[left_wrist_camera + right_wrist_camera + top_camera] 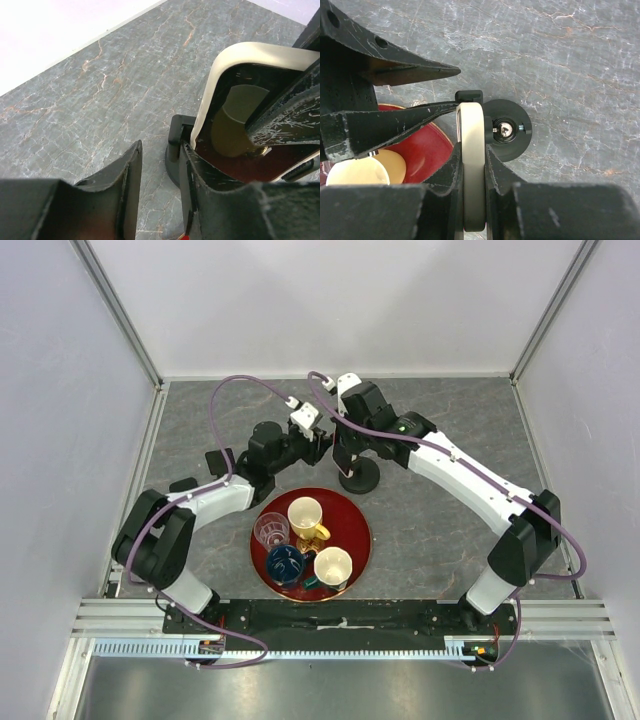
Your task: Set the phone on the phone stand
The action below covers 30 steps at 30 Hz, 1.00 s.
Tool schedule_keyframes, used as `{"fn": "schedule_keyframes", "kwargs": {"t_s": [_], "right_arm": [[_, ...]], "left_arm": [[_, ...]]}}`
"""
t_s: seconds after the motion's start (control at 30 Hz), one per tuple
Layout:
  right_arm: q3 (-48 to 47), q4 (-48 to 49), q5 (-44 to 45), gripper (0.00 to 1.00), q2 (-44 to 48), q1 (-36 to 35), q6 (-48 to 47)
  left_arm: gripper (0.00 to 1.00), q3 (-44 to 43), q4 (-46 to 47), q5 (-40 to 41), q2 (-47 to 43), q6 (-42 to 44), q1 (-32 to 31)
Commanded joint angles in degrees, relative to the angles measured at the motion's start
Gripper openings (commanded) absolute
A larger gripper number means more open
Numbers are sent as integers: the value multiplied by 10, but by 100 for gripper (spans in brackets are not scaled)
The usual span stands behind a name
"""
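My right gripper (471,150) is shut on the phone (471,165), which stands upright and shows its pale rim edge-on. The phone sits right beside the black phone stand (512,135), next to the stem over the round base. In the left wrist view the phone's black screen (235,120) mirrors the red tray. My left gripper (161,150) is open and empty, and its right finger (192,190) lies against the phone's screen side. From above, both grippers meet over the stand (358,478), and the phone is partly hidden among them.
A round red tray (355,525) lies near the arms' bases. It holds a yellow cup (305,515), a clear glass (270,530), a blue cup (285,565) and a cream cup (332,565). Small black pieces (218,460) lie at the left. White walls enclose the grey table.
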State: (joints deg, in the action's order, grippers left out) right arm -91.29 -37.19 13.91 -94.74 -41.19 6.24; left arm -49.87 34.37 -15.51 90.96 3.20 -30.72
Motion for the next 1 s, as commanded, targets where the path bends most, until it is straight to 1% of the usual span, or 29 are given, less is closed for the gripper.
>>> {"fn": "schedule_keyframes", "kwargs": {"t_s": [0.0, 0.2, 0.23, 0.3, 0.4, 0.43, 0.47, 0.5, 0.6, 0.67, 0.7, 0.73, 0.77, 0.83, 0.87, 0.93, 0.97], "right_arm": [[1, -90, 144, 0, 5, 73, -58], [16, -77, 117, 0, 6, 85, -76], [19, -75, 114, 0, 6, 88, -76], [27, -68, 105, 0, 8, 91, -75], [26, -66, 107, 0, 5, 92, -75], [25, -66, 107, 0, 3, 93, -75], [23, -66, 105, 0, 3, 93, -76], [23, -66, 103, 0, 1, 93, -75], [19, -66, 95, 1, 3, 97, -75], [17, -66, 96, 5, 5, 98, -71], [17, -68, 96, 14, 8, 99, -69], [18, -69, 96, 18, 14, 99, -63], [22, -69, 96, 20, 18, 102, -64], [32, -72, 100, 31, 31, 108, -38], [37, -73, 99, 34, 36, 110, -31], [47, -73, 95, 36, 53, 117, -20], [57, -73, 92, 39, 59, 128, -11]], "left_arm": [[41, 0, 16, 15, -81, 6, 42], [45, 19, 14, 43, -113, 0, 52], [45, 20, 11, 66, -121, -5, 53], [46, 23, 9, 84, -128, -11, 57], [46, 23, 2, 147, -131, -23, 58], [47, 23, 0, 186, -132, -27, 58], [47, 26, 0, 196, -133, -27, 61], [47, 30, 1, 199, -134, -42, 65], [47, 36, 11, 174, -139, -64, 79], [47, 38, 18, 159, -137, -71, 82], [47, 38, 20, 159, -135, -72, 83], [47, 37, 20, 131, -134, -77, 85], [47, 36, 22, 120, -130, -80, 87], [47, 28, 23, 80, -119, -89, 87], [47, 23, 23, 66, -113, -91, 87], [47, 7, 15, 27, -95, -99, 87], [47, 2, 14, 14, -87, -101, 87]]}}
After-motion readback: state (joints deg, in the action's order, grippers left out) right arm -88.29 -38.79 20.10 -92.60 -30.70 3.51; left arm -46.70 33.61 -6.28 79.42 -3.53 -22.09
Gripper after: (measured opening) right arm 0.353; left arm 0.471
